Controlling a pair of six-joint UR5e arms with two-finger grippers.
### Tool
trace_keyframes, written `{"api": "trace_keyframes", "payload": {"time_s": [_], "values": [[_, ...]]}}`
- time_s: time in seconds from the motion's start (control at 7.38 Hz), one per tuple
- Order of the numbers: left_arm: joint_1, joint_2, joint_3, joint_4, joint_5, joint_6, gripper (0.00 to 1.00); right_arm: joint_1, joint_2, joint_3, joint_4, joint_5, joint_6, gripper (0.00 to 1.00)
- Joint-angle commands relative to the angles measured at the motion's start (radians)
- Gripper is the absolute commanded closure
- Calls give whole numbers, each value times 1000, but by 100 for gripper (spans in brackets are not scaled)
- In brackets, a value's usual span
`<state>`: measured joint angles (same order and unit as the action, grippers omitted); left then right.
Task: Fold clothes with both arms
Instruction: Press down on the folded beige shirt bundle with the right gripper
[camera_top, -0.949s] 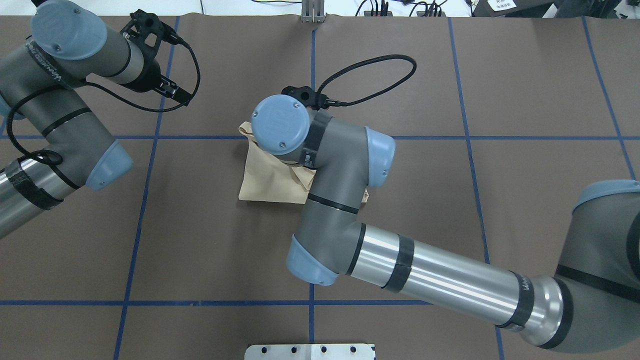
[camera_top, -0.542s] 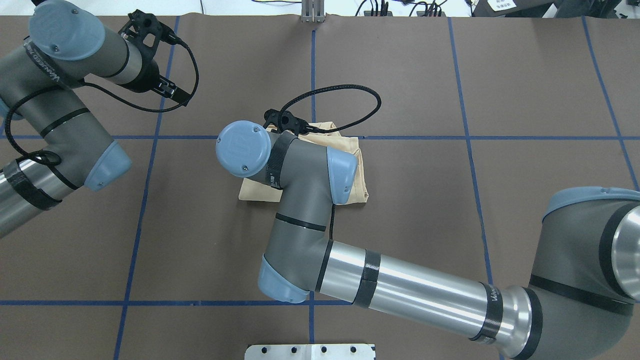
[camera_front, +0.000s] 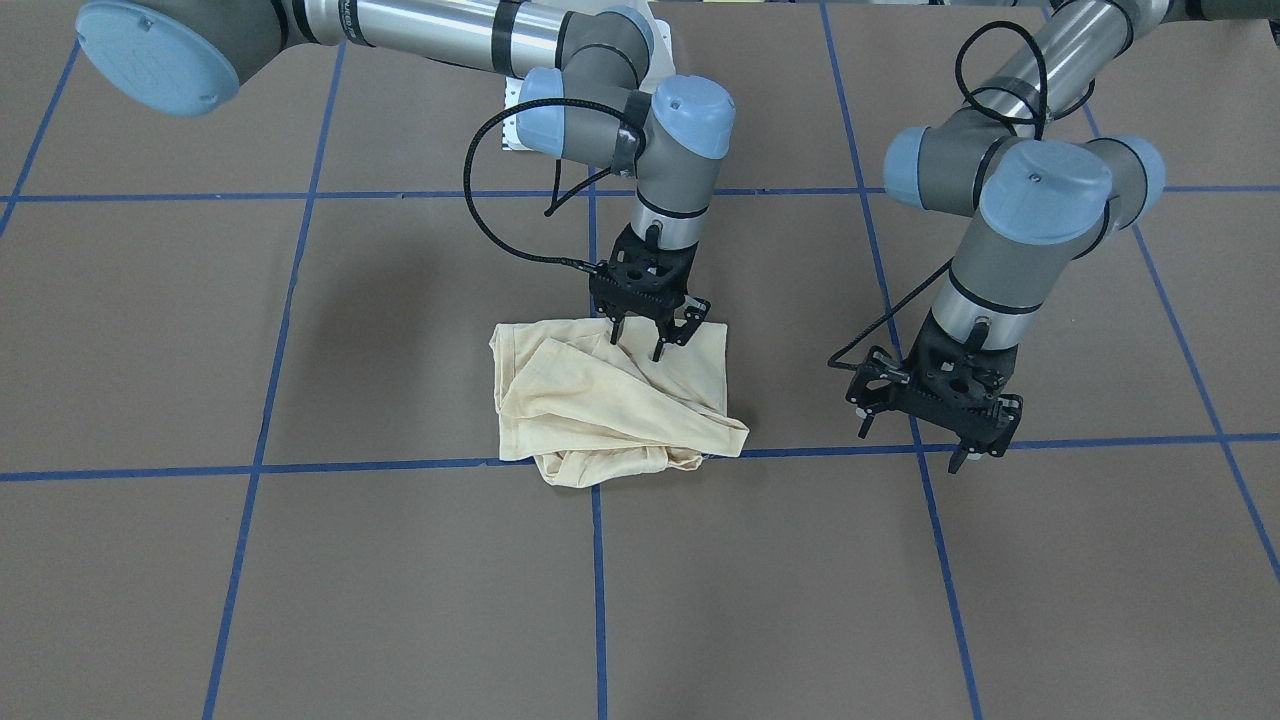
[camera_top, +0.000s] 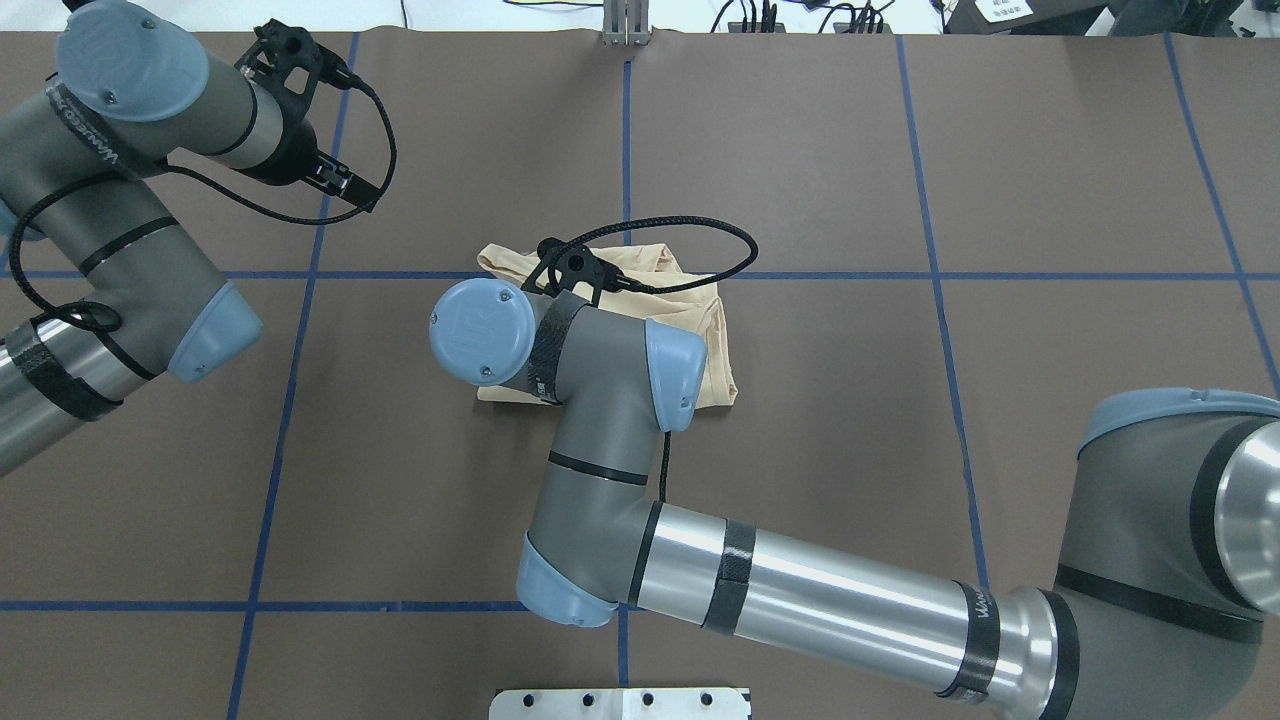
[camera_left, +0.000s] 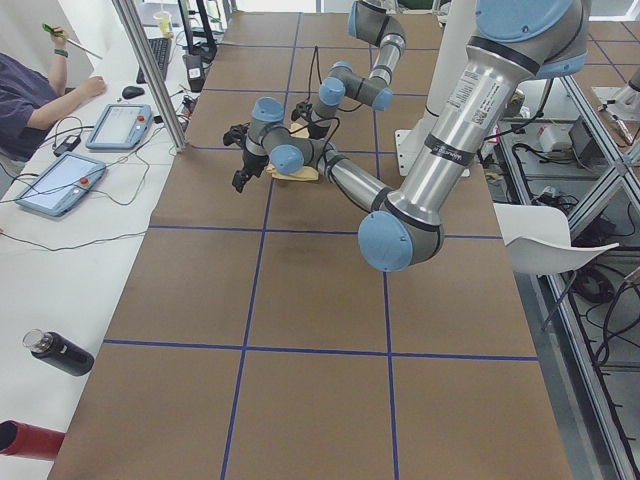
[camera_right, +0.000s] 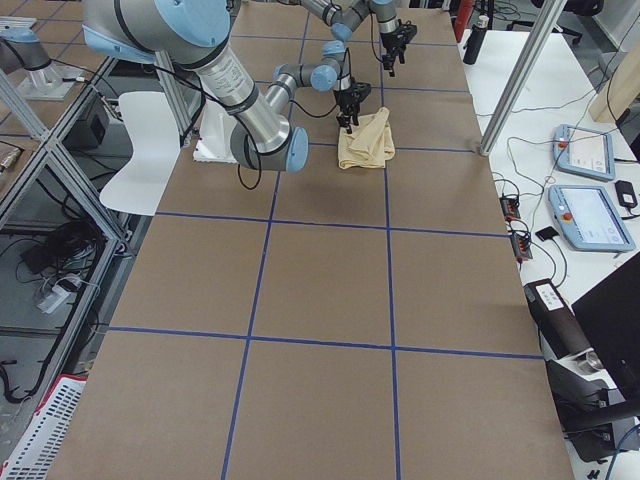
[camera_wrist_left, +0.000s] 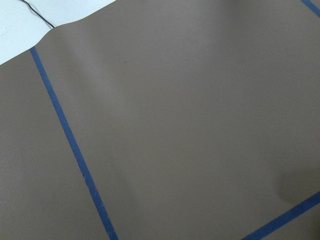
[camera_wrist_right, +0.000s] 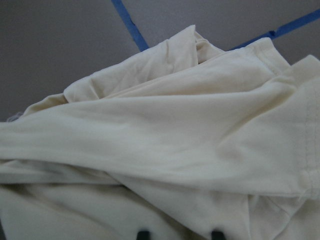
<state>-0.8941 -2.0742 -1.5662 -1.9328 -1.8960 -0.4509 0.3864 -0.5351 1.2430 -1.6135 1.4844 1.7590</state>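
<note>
1. Above the robot-side edge of the T-shirt (camera_front: 600, 400), the right claw (camera_front: 650, 345) hangs with fingers spread and grips nothing.
2. Compared with 0.5 s ago, the wrist has drawn back toward the robot, and the T-shirt's far-left corner shows again.
3. A diagonal flap lies across the T-shirt, so 1 fold looks just released, though the bundle is rumpled and probably needs smoothing.
4. Well apart from the T-shirt, on the robot's left, the left claw (camera_front: 930, 445) waits over the table (camera_front: 300, 600), spread wide and empty.
</note>
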Motion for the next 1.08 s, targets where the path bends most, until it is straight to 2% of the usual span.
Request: {"api": "trace_keyframes", "payload": {"time_s": [0.0,0.27,0.41,0.54,0.68,0.81,0.95], "values": [[1,0,0,0,0,0,0,6,-11,-19,0,-70,-12,100],[0,0,0,0,0,0,0,79,-16,-20,4,-76,-163,100],[0,2,-2,0,0,-2,0,116,-14,-63,86,-113,-233,100],[0,11,-15,0,0,-2,0,150,-11,-168,272,-145,-303,100],[0,28,-31,0,0,-2,0,191,0,-203,355,-139,-379,94],[0,29,-34,0,0,-2,0,222,39,-201,353,-71,-386,7],[0,31,-38,0,0,-3,0,223,64,-195,331,-20,-375,1]]}}
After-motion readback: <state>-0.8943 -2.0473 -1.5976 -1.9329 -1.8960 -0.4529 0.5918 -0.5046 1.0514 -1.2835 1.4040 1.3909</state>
